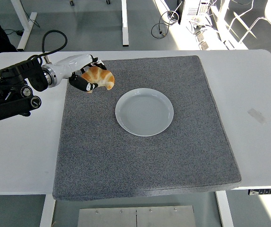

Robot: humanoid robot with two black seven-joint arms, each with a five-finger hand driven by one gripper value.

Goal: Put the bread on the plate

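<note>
A golden croissant-shaped bread (99, 77) is held in my left hand (85, 77), whose fingers are curled around it. The hand and bread hang above the far left part of the grey mat (145, 127), to the upper left of the plate. The white round plate (144, 111) lies empty near the middle of the mat. My left arm comes in from the left edge, with a black cable looping above it. The right arm does not show.
The mat covers most of the white table (258, 94). A small piece of tape (257, 115) lies on the table at the right. Table legs and cables show on the floor beyond the far edge.
</note>
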